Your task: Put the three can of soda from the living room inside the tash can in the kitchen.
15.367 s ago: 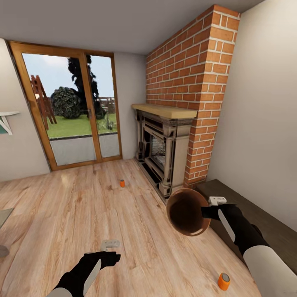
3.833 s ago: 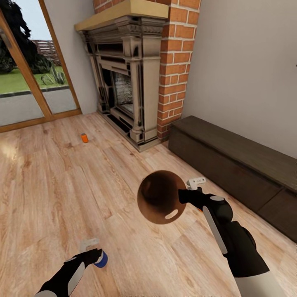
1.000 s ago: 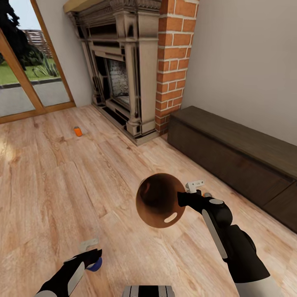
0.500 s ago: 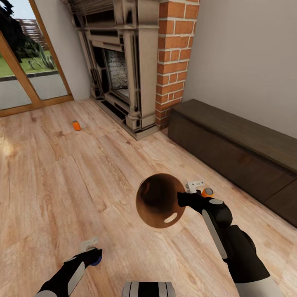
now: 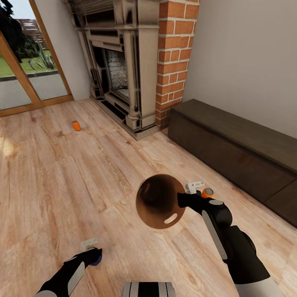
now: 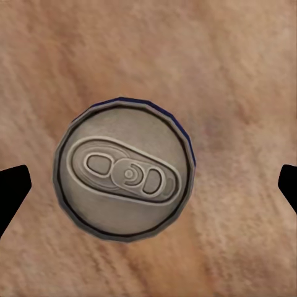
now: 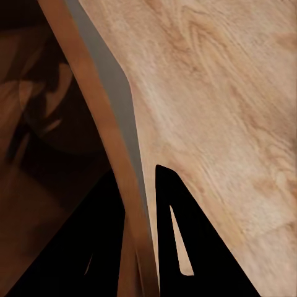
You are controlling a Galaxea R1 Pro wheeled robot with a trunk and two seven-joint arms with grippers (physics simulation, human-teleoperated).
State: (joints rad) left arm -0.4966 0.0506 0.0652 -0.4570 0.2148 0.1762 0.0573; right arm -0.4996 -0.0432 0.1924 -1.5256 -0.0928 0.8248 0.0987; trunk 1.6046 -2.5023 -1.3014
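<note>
Hovering wide-open over the upright blue can [image 6: 124, 170], left gripper [image 6: 148, 179] could tip it if off-centre; right gripper [image 7: 145, 216] pinches the bin rim [image 7: 102, 124].

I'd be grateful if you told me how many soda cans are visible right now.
3. A blue can stands upright on the floor below the left claw. One orange can lies near the fireplace. Another peeks out behind the right claw.
</note>
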